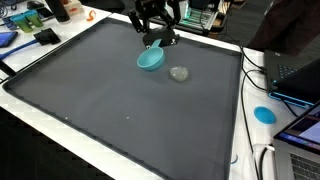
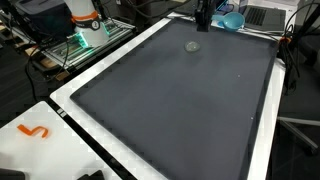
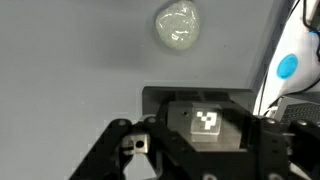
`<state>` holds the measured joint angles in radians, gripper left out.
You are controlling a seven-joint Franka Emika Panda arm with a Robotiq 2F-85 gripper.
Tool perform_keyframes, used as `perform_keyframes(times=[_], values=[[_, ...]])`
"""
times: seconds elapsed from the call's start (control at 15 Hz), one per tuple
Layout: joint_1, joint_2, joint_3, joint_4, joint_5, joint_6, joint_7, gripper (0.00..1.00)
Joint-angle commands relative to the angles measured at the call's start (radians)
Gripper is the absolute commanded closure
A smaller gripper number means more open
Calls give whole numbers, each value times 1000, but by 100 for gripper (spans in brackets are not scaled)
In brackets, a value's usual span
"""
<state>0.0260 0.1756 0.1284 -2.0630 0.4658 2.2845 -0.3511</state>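
Observation:
My black gripper [image 1: 158, 38] hangs well above the far part of the dark mat [image 1: 110, 110], just behind a teal bowl [image 1: 151, 60]. In the wrist view a black block with a white checker tag [image 3: 205, 121] sits between the widely spread fingers of the gripper [image 3: 200, 140]. The fingers press on the block. A clear greyish lump [image 3: 179, 25] lies on the mat ahead of the block. In both exterior views the lump [image 1: 180, 74] [image 2: 192, 46] lies near the bowl [image 2: 230, 20] and the gripper [image 2: 203, 18].
A white border [image 1: 245, 120] frames the mat. A blue disc [image 1: 264, 114] and cables [image 1: 262, 160] lie on it at one side. Laptops [image 1: 300, 75] and electronics [image 1: 30, 25] crowd the table edges. An orange hook [image 2: 35, 131] rests on a white surface.

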Motion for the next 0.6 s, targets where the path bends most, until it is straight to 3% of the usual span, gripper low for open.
perform_keyframes(times=[0.0, 0.53], values=[[-20, -68, 5, -94, 83, 23, -115, 69], [-16, -137, -15, -198, 176, 33, -257, 69]])
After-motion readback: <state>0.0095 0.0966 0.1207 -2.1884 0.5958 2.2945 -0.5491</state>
